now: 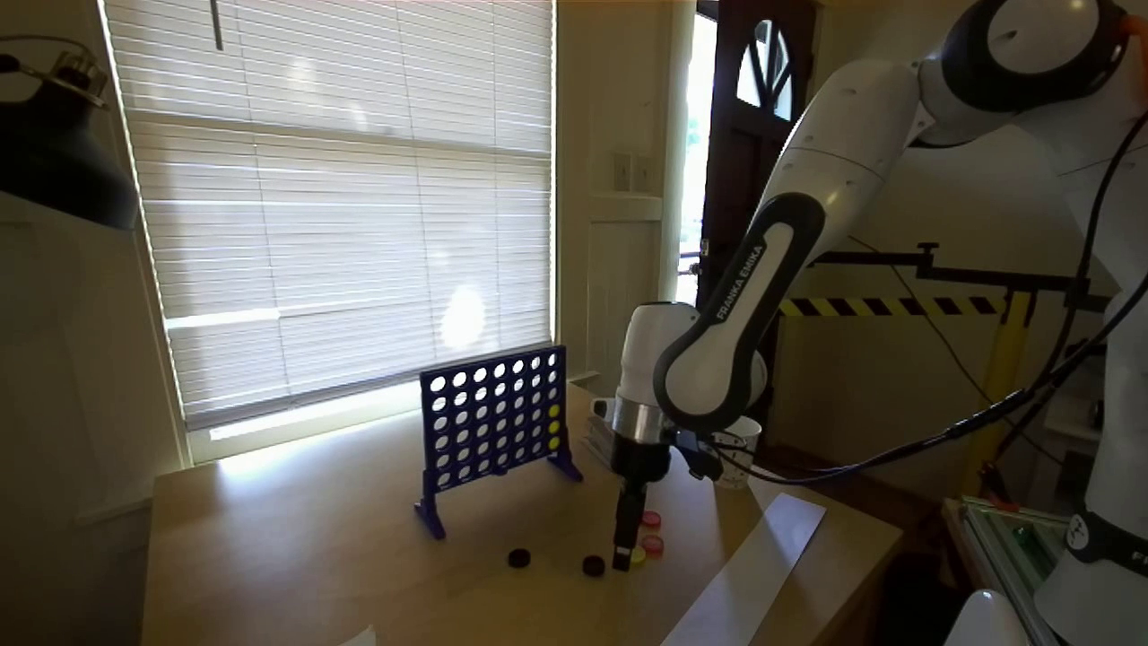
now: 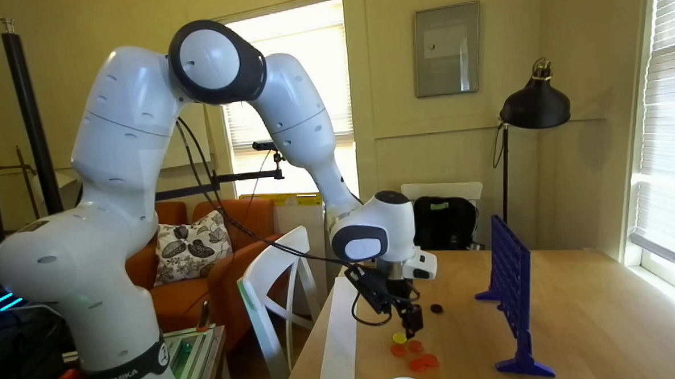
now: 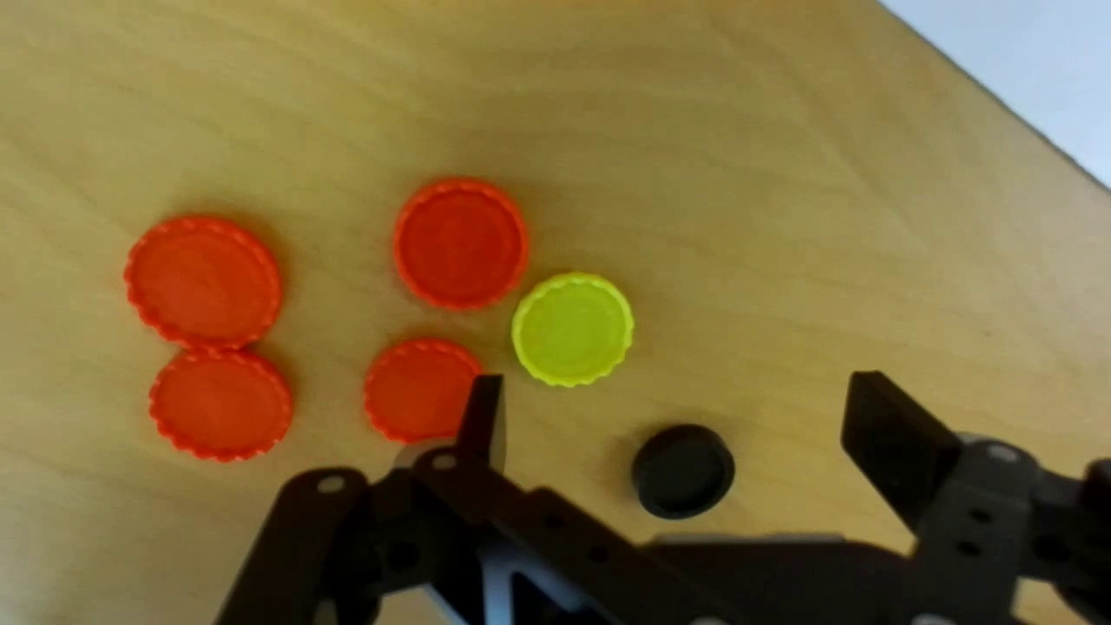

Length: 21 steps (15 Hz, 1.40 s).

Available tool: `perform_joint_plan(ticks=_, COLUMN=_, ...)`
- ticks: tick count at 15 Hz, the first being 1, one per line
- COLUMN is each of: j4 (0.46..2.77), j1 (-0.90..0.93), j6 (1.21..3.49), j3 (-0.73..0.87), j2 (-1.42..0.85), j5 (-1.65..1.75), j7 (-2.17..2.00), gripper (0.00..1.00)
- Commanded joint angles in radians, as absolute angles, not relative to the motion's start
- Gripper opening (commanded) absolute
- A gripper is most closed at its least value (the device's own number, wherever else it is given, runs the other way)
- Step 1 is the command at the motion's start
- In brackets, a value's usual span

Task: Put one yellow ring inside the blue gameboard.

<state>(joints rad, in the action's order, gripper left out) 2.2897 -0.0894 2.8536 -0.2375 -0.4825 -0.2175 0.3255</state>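
The yellow ring (image 3: 573, 330) lies flat on the table, ahead of the gripper's left finger in the wrist view. It also shows in both exterior views (image 1: 638, 555) (image 2: 399, 338), close to the fingertips. My gripper (image 3: 677, 378) points down above the table, its fingers wide apart with nothing held. It also shows in both exterior views (image 1: 621, 563) (image 2: 415, 328). A dark token (image 3: 683, 471) lies on the table, seen between the fingers. The blue gameboard (image 1: 491, 423) stands upright nearer the window, also seen edge-on (image 2: 511, 279). Some holes in its end column show yellow.
Several red tokens (image 3: 461, 244) lie beside the yellow ring, one partly behind the left finger. Another dark token (image 1: 519, 558) lies toward the board. A white cup (image 1: 739, 449) stands behind the gripper. A white strip (image 1: 753, 574) runs along the table's edge.
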Motion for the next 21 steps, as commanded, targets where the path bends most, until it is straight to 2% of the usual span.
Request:
perform_joint_plan(ticks=1, j4=2.271, j1=-0.074, j6=2.842, j3=-0.222, j2=-0.501, j5=-0.169, j7=0.291, gripper=1.0)
perform_joint_plan(ticks=21, j4=2.278, j1=-0.096, j6=2.846, j3=-0.211, j2=-0.499, j5=-0.166, j7=0.288, gripper=1.0)
